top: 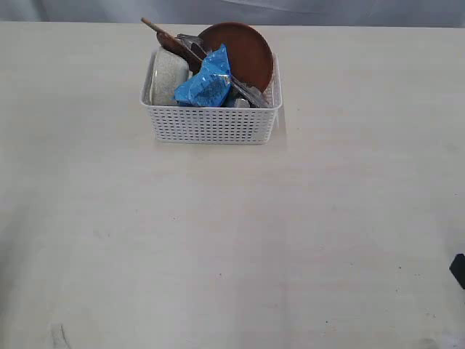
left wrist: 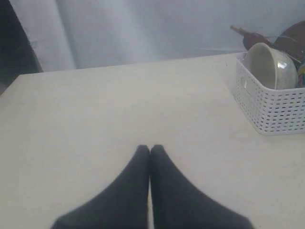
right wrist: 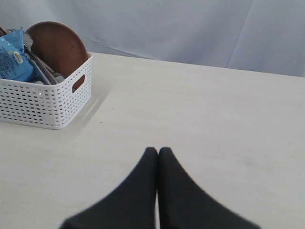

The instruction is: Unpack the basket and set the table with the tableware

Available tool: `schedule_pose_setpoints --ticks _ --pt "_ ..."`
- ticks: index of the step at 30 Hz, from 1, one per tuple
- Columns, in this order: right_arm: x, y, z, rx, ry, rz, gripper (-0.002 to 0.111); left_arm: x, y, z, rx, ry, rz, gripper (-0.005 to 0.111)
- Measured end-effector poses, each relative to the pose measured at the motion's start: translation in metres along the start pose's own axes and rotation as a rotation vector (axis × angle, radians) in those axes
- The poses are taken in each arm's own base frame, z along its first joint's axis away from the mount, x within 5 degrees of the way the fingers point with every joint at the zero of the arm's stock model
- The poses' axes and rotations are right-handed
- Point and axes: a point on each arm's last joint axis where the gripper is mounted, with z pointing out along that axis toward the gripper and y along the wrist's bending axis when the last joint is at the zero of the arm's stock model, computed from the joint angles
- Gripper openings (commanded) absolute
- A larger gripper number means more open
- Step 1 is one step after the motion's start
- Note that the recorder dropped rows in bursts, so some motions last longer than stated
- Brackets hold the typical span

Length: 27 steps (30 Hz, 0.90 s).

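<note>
The white lattice basket (top: 211, 123) stands at the back of the beige table (top: 232, 240). The tableware is packed inside it. A brown plate (top: 243, 54) leans on edge, a pale bowl (top: 168, 76) lies on its side, and a reddish-brown spoon (top: 166, 36) sticks out at the back. Steel pieces (top: 247, 93) show beside a blue chip bag (top: 205, 83). My left gripper (left wrist: 150, 149) is shut and empty, well short of the basket (left wrist: 271, 107) and bowl (left wrist: 269, 64). My right gripper (right wrist: 158, 150) is shut and empty too, away from the basket (right wrist: 45, 102) and plate (right wrist: 57, 45).
A pale grey cloth backdrop (top: 232, 11) hangs behind the table's far edge. A dark bit of the right arm (top: 458, 269) shows at the exterior view's right edge. Bare tabletop stretches between both grippers and the basket.
</note>
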Motion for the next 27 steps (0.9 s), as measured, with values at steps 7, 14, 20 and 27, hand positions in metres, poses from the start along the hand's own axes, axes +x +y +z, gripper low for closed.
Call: schedule_pose_setpoints --ticks 7,14,20,27 --pt "-0.008 -0.001 0.000 0.017 -0.082 -0.049 0.000 0.000 0.000 0.000 0.000 0.000 0.000 0.000" --pt "-0.046 -0.006 -0.013 -0.022 -0.541 0.349 0.000 0.000 0.000 0.000 0.000 0.000 0.000 0.000" --pt "-0.064 -0.009 -0.023 -0.085 -0.637 0.559 0.008 0.000 0.000 0.000 0.000 0.000 0.000 0.000" --pt "-0.115 -0.004 -0.007 -0.077 -0.286 0.511 0.065 0.000 0.000 0.000 0.000 0.000 0.000 0.000"
